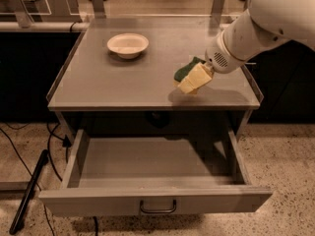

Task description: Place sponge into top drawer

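The gripper [196, 78] hung just above the right front part of the grey surface [123, 85], at the end of the white arm [268, 18] that reached in from the right. Its fingers [199, 76] were closed on the sponge [184, 71], whose dark green side showed at the upper left of the grip. A shadow beneath suggested the sponge was clear of the surface. The top drawer [147, 159] stood pulled fully open below, its floor bare and its bar handle [157, 207] facing the camera.

The step in hand looked like the carry to the drawer. Done well, it would bring the sponge forward past the surface's front edge before any descent, so that neither sponge nor wrist caught that lip. Then it should lower toward the middle of the drawer floor, away from the right wall, and release low. The cream bowl [128, 44] sat well apart at the back left and posed no risk.
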